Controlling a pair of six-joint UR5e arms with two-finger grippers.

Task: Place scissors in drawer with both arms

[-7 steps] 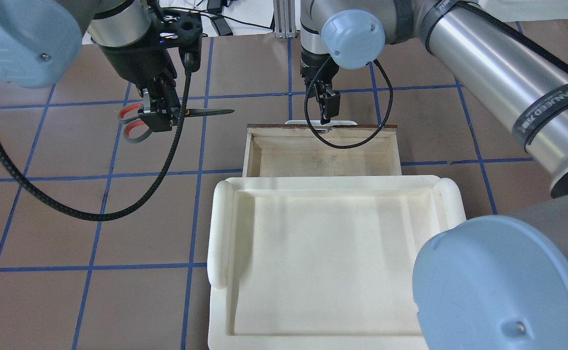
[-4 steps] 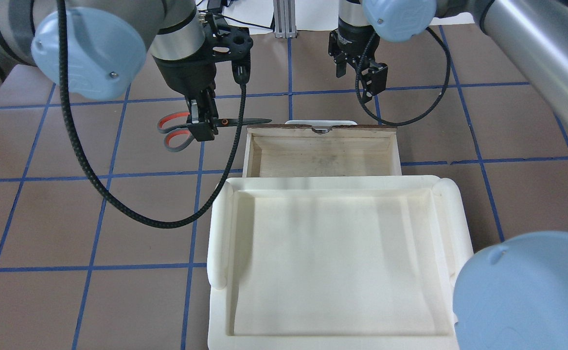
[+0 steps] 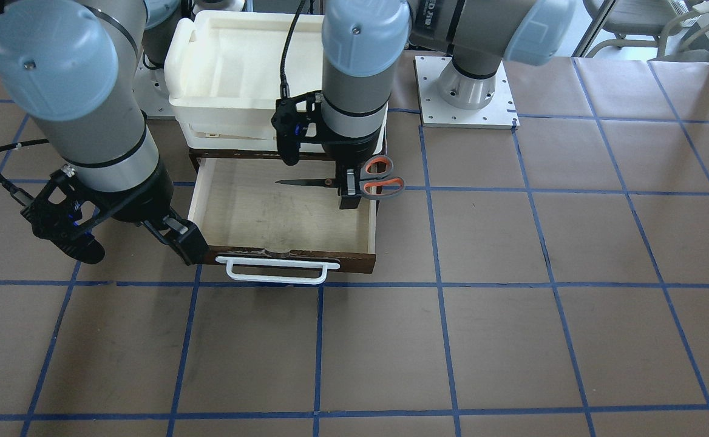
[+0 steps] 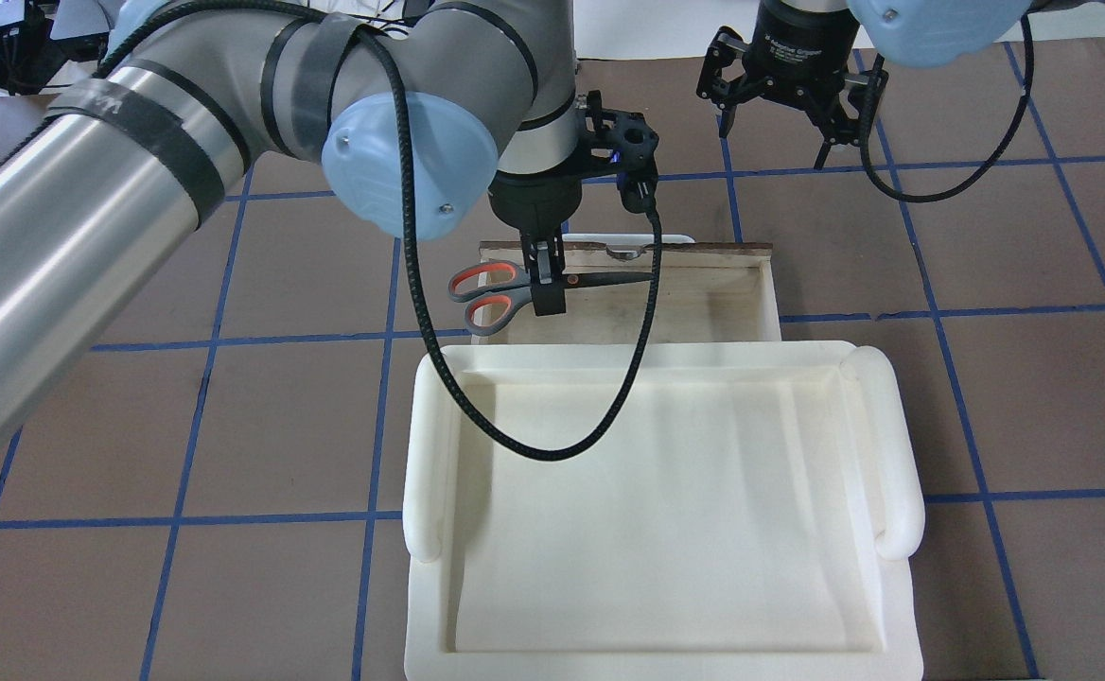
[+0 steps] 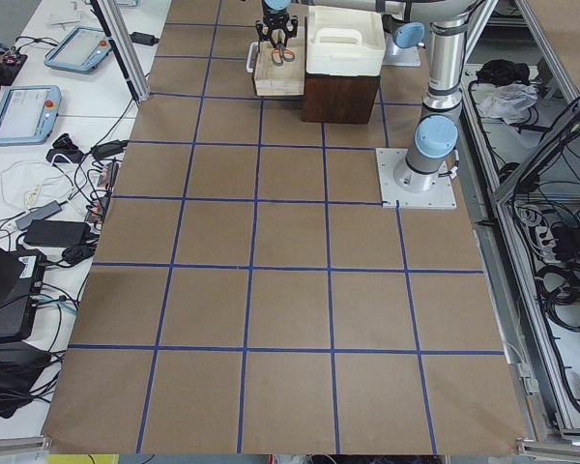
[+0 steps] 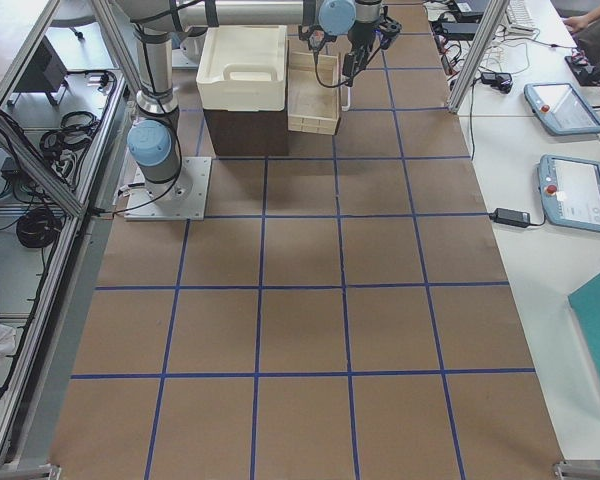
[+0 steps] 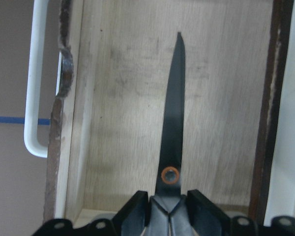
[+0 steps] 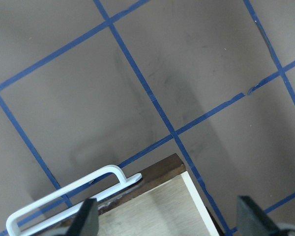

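Observation:
My left gripper (image 4: 548,284) is shut on the scissors (image 4: 486,295) at their pivot and holds them level above the open drawer (image 4: 768,288), at its left end. The slim blades point right over the pale interior, and the grey and orange handles stick out past the drawer's left wall. The left wrist view shows the blades (image 7: 174,108) above the drawer floor (image 7: 118,123). In the front view the scissors (image 3: 379,180) hang over the drawer (image 3: 200,188). My right gripper (image 4: 794,109) is open and empty, beyond the drawer's far right corner (image 8: 162,194) and white handle (image 8: 64,196).
A white foam tray (image 4: 429,454) sits on top of the dark brown cabinet (image 6: 242,130), nearer me than the pulled-out drawer. A black cable (image 4: 534,445) from the left wrist loops over the tray. Brown table with blue grid lines surrounds it.
My left gripper has carried the scissors to the right, from beside the drawer to over its left end. My right gripper has moved away from the drawer handle, up and to the right.

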